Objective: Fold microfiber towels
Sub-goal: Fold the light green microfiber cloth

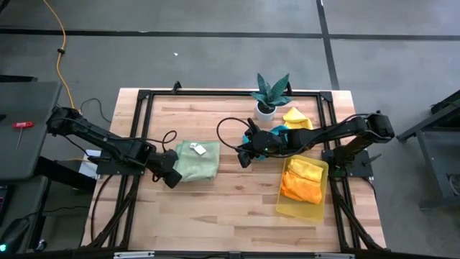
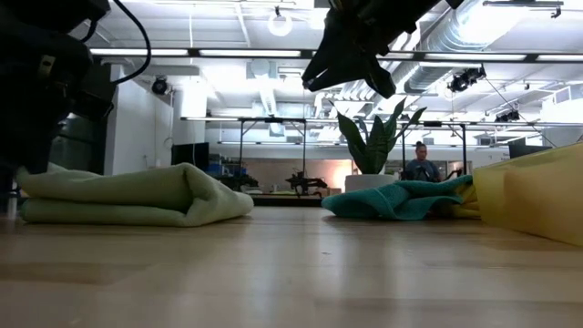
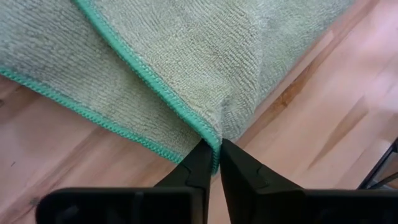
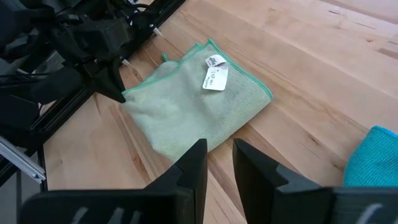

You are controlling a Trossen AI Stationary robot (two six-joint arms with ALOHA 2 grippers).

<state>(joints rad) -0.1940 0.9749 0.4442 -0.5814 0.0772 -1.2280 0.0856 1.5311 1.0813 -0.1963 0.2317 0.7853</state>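
Pale wood planks make up the worktop (image 1: 215, 198), framed by black rails, with grey floor around it. At its left, the left gripper (image 1: 171, 178) sits low at the near-left corner of the pale green towel (image 1: 195, 161). In the left wrist view its fingers (image 3: 198, 163) stand nearly together with the towel's teal-stitched hem caught in the narrow gap between them, so it reads as pinching that corner, though only lightly. The towel is already doubled over, a white tag (image 1: 199, 150) on top, and spreads away from this gripper toward the middle of the worktop.

That is the relation the coming move hangs on: the cloth lies wholly to the right of the left gripper, so any further fold would carry this corner rightward across the towel, and letting go means backing off to the left.

Next to the right, the right gripper (image 1: 245, 156) hangs raised above the wood between the green towel and the teal towel (image 2: 392, 200), its fingers (image 4: 189, 171) slightly parted and holding nothing. The left arm is clearly the nearer one.

Farther right lie a yellow towel (image 1: 297, 117) by the plant (image 1: 270, 93), and orange towels (image 1: 302, 183) in the yellow tray (image 1: 302, 210).
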